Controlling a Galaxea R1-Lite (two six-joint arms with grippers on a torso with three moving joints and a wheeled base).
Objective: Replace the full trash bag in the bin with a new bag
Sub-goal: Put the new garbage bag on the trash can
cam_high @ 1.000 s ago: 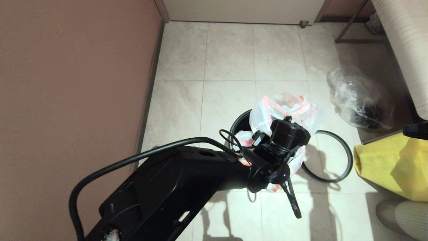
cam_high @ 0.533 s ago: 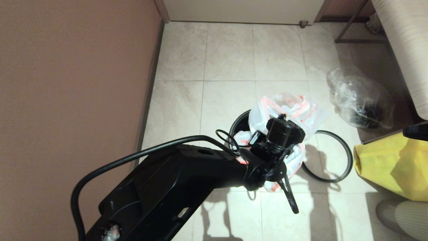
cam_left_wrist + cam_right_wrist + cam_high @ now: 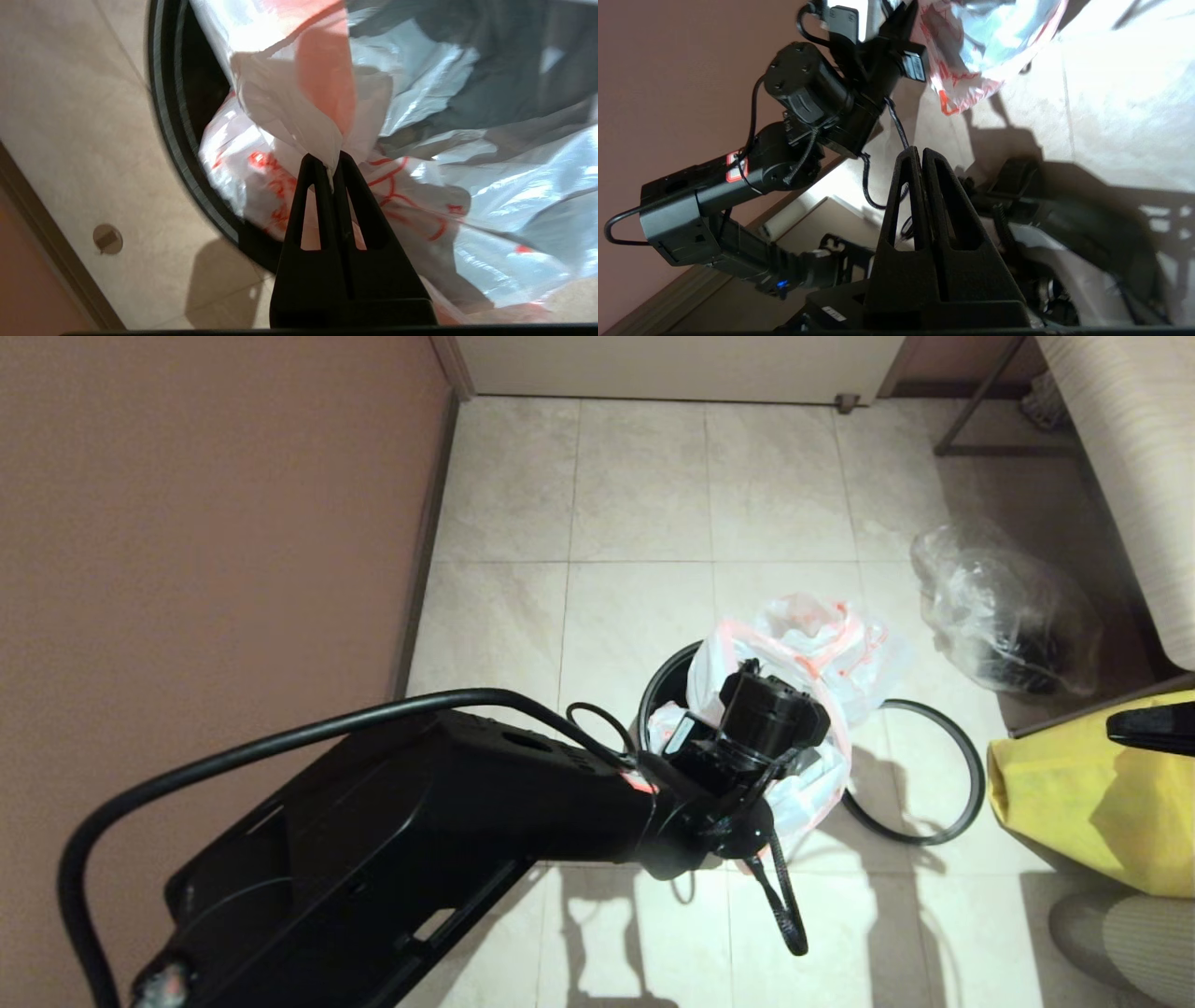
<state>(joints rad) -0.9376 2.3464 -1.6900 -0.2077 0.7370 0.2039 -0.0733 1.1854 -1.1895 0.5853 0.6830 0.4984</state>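
Note:
The full trash bag (image 3: 812,644), bulging white plastic with orange-red band and red print, sits in the black bin (image 3: 665,686) at mid-floor. My left gripper (image 3: 331,158) is shut on a bunched fold of the bag's rim band (image 3: 322,84), just above the bin's rim (image 3: 168,126). In the head view the left wrist (image 3: 770,714) hides the fingers. The loose black ring (image 3: 982,775) lies flat on the tiles to the right of the bin. My right gripper (image 3: 920,154) is shut on nothing, parked at the right edge (image 3: 1120,728). No new bag is in view.
A clear bag with dark contents (image 3: 1008,616) lies at the back right near a striped seat (image 3: 1130,476). A yellow bag (image 3: 1083,803) sits under the right gripper. A brown wall (image 3: 205,569) runs along the left, and open tiles (image 3: 644,485) lie beyond the bin.
My left arm has drawn back to the left, and the wrist shifted left with the bag's rim still gripped. The right gripper has edged slightly further into view.

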